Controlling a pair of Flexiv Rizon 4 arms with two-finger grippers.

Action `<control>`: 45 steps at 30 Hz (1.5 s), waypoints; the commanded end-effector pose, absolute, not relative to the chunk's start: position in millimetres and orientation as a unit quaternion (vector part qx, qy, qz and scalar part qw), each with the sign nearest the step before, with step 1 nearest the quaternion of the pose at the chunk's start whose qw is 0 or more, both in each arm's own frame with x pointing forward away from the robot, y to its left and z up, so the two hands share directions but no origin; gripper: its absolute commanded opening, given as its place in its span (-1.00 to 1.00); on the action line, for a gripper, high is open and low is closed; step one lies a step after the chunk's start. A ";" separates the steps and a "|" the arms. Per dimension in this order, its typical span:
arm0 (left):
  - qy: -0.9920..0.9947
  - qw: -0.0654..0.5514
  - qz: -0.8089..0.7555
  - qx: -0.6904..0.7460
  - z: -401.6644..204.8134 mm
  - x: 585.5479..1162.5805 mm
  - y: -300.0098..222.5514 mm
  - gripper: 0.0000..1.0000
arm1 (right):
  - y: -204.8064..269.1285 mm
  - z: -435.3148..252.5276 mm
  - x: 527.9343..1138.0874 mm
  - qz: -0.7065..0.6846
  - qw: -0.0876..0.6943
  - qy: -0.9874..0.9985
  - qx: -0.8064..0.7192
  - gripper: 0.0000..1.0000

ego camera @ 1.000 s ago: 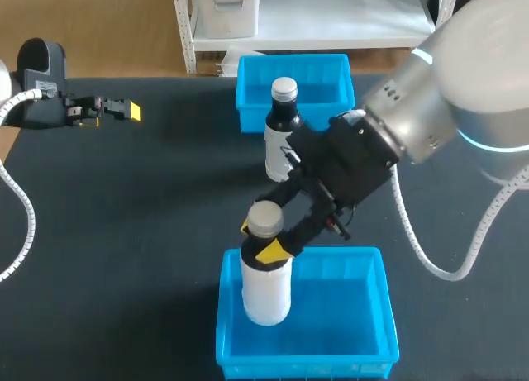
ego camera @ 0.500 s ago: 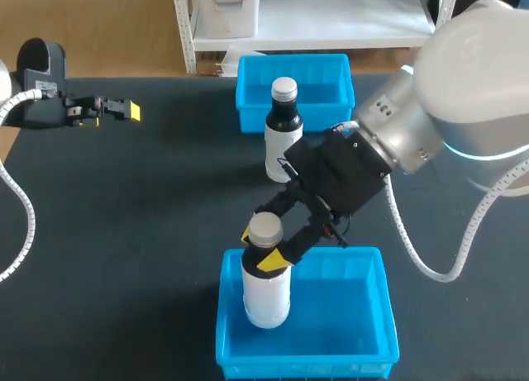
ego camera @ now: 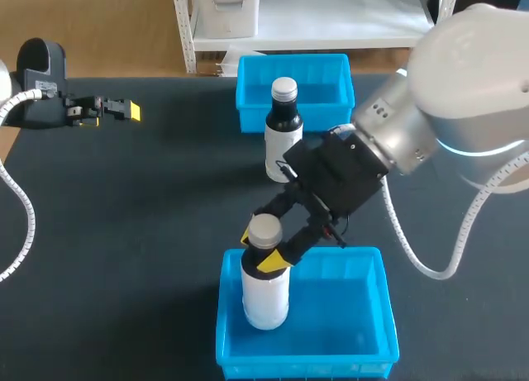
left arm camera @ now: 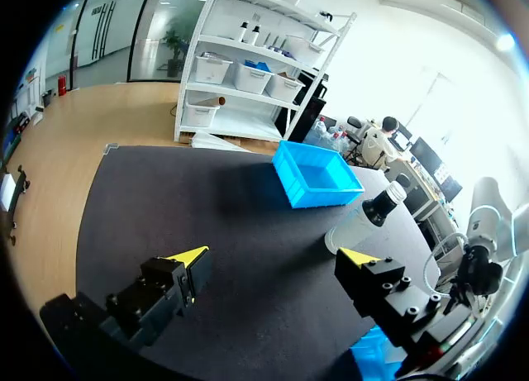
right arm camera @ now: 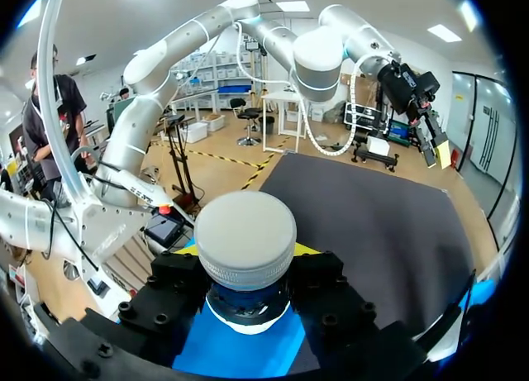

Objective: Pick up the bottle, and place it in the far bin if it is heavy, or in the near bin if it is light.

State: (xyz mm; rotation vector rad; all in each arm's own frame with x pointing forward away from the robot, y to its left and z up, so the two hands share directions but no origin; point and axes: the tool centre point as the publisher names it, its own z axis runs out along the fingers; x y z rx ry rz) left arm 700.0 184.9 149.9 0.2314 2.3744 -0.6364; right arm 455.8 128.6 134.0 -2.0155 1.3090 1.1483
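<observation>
Print on dark bottle (ego camera: pixel 283 137) unreadable. Right gripper (ego camera: pixel 259 247), angled down, clamps white bottle (ego camera: pixel 265 294) by the neck in near bin (ego camera: pixel 385 308); left gripper (ego camera: pixel 124 110) angled down, jaws apart

The tabletop (ego camera: pixel 149 224) is matt black. The near bin (ego camera: pixel 368 348) and the far bin (ego camera: pixel 307 71) are both bright blue. The white bottle (ego camera: pixel 266 298) has a grey cap (ego camera: pixel 265 228). The dark bottle (ego camera: pixel 283 116) wears a white label and a silvery top. The right pincer (ego camera: pixel 263 247) and the left pincer (ego camera: pixel 131 110) are black with yellow tips. The right arm (ego camera: pixel 471 59) is pale grey with a cyan ring.
</observation>
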 end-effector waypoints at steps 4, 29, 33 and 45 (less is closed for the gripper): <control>0.908 0.330 -0.243 0.088 149.9 700.0 184.9 1.00 | 128.0 133.7 457.2 0.419 0.234 0.477 -0.736 0.82; 0.908 0.330 -0.243 0.088 149.9 700.0 184.9 1.00 | 25.6 132.1 542.0 0.339 0.220 0.593 -0.696 1.00; 0.908 0.330 -0.243 0.088 149.9 700.0 184.9 1.00 | 1.7 129.4 583.0 0.321 0.238 0.639 -0.657 1.00; 0.908 0.330 -0.243 0.088 149.9 700.0 184.9 1.00 | -12.4 126.8 690.7 0.298 0.291 0.666 -0.619 1.00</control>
